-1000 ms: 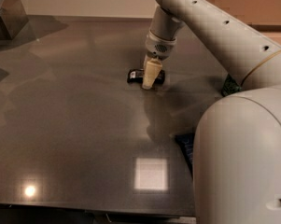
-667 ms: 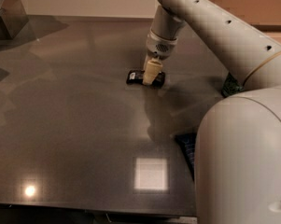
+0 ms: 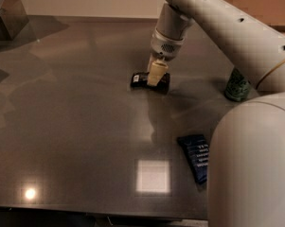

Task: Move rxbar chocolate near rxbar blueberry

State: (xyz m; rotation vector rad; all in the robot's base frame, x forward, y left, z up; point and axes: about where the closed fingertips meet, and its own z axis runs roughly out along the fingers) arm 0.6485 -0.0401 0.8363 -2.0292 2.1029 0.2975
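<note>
The rxbar chocolate, a small black glossy bar with a white label patch at its left end, lies flat on the dark table near the middle. My gripper reaches straight down onto the bar, with its cream fingertips over the bar's right half. The rxbar blueberry, a larger navy-blue bar with white text, lies at the front right, partly hidden behind my arm's body.
A green soda can stands at the right, partly hidden by the arm. A dark raised block sits at the back left corner. The table's front edge runs along the bottom.
The gripper has shifted slightly over the black bar. The bar has moved slightly to the right and front.
</note>
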